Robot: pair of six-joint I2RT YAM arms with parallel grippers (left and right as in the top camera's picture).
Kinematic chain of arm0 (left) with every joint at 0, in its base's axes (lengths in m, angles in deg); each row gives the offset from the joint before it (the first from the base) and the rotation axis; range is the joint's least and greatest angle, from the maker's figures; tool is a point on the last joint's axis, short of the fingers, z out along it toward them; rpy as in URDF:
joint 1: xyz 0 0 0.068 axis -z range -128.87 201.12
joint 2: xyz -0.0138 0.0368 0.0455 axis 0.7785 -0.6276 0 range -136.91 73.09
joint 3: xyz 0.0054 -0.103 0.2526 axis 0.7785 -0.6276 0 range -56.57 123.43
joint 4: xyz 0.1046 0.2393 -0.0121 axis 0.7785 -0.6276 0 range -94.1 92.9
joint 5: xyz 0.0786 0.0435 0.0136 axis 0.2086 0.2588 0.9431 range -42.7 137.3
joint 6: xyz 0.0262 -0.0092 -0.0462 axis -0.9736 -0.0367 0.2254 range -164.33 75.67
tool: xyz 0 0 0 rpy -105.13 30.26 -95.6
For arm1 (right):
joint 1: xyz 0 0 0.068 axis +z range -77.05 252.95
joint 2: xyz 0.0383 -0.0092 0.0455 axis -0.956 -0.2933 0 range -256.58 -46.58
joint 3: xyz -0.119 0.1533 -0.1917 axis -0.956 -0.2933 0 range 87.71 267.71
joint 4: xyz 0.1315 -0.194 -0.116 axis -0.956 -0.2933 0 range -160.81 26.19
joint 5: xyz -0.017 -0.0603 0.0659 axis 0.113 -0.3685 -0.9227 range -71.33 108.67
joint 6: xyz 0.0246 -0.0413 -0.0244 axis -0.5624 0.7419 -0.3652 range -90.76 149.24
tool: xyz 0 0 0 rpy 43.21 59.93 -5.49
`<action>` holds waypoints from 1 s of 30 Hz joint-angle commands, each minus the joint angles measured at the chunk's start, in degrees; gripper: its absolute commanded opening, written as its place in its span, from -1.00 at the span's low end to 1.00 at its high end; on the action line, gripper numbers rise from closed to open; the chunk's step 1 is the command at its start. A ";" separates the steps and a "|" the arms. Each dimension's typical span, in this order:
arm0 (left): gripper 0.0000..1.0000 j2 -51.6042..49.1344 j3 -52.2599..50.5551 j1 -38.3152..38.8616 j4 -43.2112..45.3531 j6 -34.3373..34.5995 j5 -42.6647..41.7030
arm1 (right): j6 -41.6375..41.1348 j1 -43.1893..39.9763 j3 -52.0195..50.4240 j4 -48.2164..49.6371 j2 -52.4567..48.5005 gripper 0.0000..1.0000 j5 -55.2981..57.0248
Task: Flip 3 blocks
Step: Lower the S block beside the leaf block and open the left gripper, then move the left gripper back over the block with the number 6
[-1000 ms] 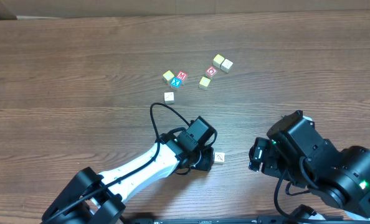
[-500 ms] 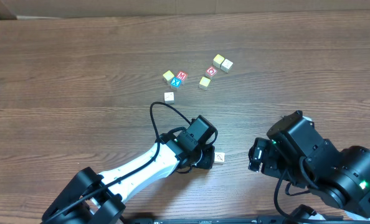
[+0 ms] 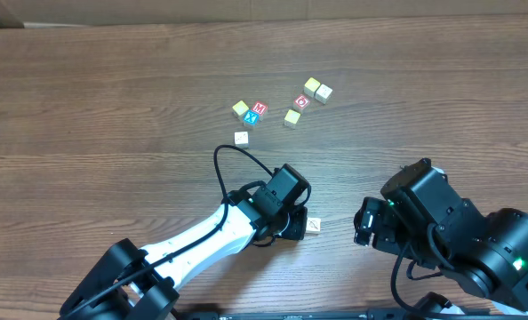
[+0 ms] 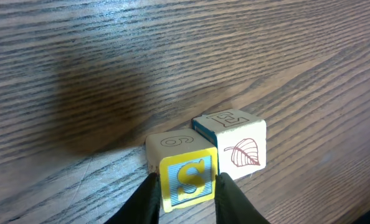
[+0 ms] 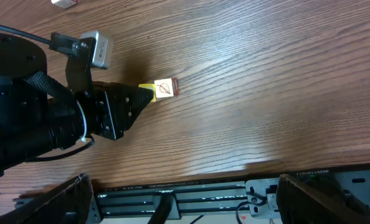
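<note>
Tabletop (image 3: 86, 89) of brown wood grain, with two robot arms reaching in from the near edge. The left pincer (image 4: 185, 190) is narrow, its two dark fingers (image 4: 146, 199) pressed against opposite sides of a small wooden block (image 4: 188, 177), which sits on the table between the fingertips. This held block shows a blue face with a yellow letter S toward the wrist camera and a pale top face with the figure 6.

Touching the held block on one side, just outside the pincer's fingers, sits a second block (image 4: 238, 146). It is cream, with a reddish line drawing of a leaf on its side, a letter E on top and a blue edge.

Well beyond the left pincer, further out across the table, lies a third cream block (image 3: 241, 138) on its own. Past it is a loose scatter of cubes: a red M cube (image 3: 259, 108) touching a blue X cube (image 3: 252, 117), a red O cube (image 3: 302, 101), and several yellowish cubes (image 3: 292, 117) around them.

The right pincer (image 5: 191, 205) stands wide, its fingers (image 5: 60, 196) far apart at the lower corners of its own view, with nothing between them. It hangs off to the side of the left pincer, well apart from the two touching blocks.
</note>
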 commanded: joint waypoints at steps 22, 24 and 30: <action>-0.05 1.09 9.73 -10.93 -6.43 -7.87 -1.31 | 3.32 0.04 0.90 0.37 0.31 0.99 -0.07; 0.01 1.07 12.09 -12.13 -8.00 -10.03 -1.03 | 3.52 0.04 0.90 0.46 0.31 1.00 -0.04; 0.08 -0.24 20.55 -15.37 -13.22 -14.21 7.52 | 4.00 0.04 0.90 1.18 0.31 1.00 -0.15</action>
